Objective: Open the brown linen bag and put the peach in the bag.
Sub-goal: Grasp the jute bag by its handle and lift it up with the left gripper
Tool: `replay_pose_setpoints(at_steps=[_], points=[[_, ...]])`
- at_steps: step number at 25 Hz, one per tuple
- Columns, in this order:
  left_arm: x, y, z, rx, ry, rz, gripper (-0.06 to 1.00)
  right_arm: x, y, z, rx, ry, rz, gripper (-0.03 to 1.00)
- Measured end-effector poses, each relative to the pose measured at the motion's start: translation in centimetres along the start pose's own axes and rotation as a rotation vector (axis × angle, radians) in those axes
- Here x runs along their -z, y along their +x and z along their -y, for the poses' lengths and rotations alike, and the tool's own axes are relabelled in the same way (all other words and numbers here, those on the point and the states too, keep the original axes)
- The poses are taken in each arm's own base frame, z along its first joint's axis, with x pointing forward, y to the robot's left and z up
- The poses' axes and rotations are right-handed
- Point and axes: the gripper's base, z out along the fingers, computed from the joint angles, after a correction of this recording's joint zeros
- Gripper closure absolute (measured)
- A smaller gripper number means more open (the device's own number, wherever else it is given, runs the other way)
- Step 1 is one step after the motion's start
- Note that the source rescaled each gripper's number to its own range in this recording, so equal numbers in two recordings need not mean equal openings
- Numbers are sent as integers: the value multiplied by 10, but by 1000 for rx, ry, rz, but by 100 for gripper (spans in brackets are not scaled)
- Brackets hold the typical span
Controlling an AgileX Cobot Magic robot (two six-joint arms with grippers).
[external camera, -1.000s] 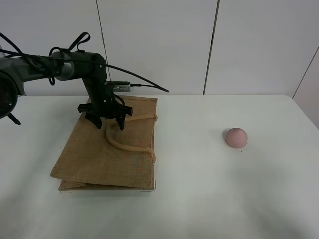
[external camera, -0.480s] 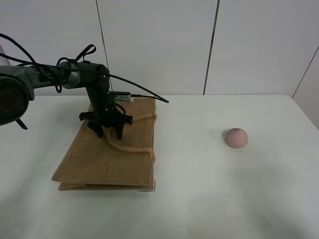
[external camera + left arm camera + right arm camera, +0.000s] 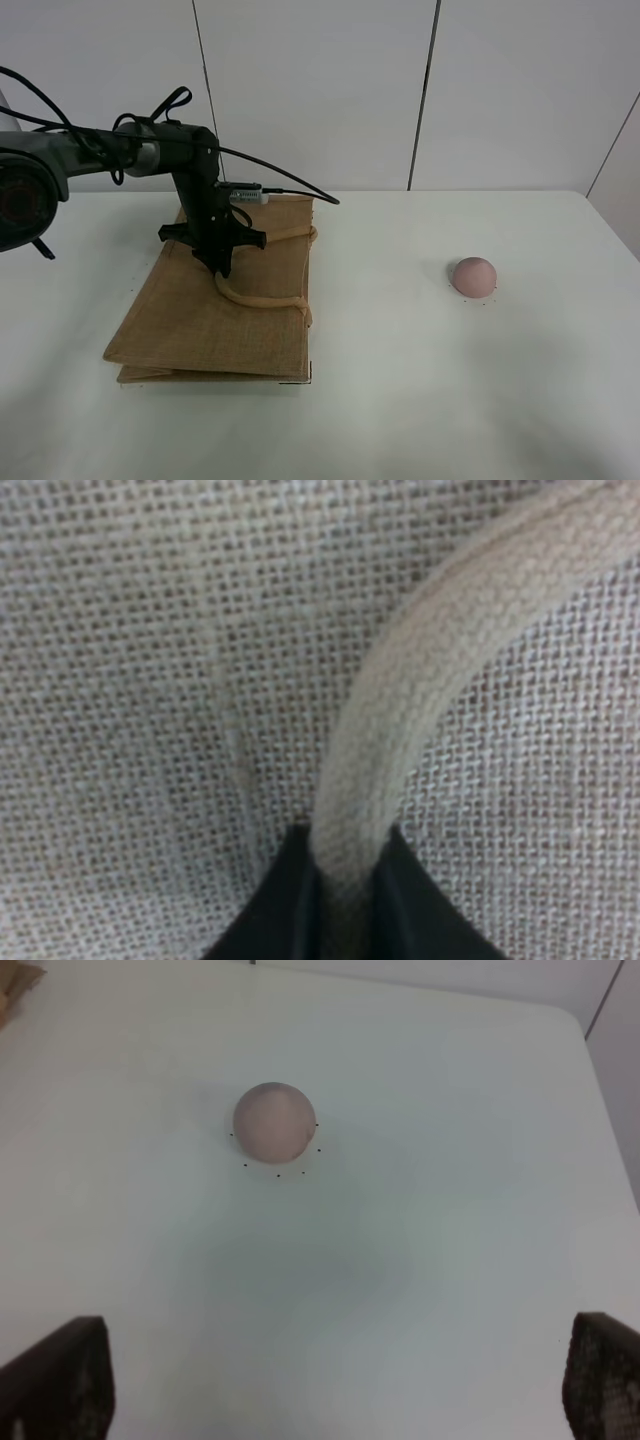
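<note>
- Left pincer (image 3: pixel 345 870) is clamped on the beige loop handle (image 3: pixel 400 700) of the brown linen bag (image 3: pixel 200 325), which lies flat on the white surface (image 3: pixel 400 400); probably a grip for lifting the mouth open
- Right pincer (image 3: pixel 335 1380) is spread wide and empty away from the peach (image 3: pixel 274 1120), which sits well apart from the bag, seemingly poised for a pick

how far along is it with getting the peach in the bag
Done: nothing finished yet; the brown linen bag lies flat and closed. In hand: the left end effector is pinched on the bag's beige handle, probably to lift it open. Left: open the bag, then fetch the peach, which sits on the table untouched, with the right end effector open and clear of it.
</note>
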Motion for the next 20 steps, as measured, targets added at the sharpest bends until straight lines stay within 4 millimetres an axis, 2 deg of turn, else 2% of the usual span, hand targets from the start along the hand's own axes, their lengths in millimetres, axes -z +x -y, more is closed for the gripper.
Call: replay_pose_setpoints(at_steps=[4,8,13,20], points=[[23,-2,-1,2,-5,-24,94,0,0,0,0,0,0,-3],[82,-4,-1,-19,10,70,94,0,0,0,0,0,0,-3],[165,11,-4,-41,37,245,94,0,0,0,0,0,0,-3],[234,38,-9,-59,56,397,94,0,0,0,0,0,3,-3]])
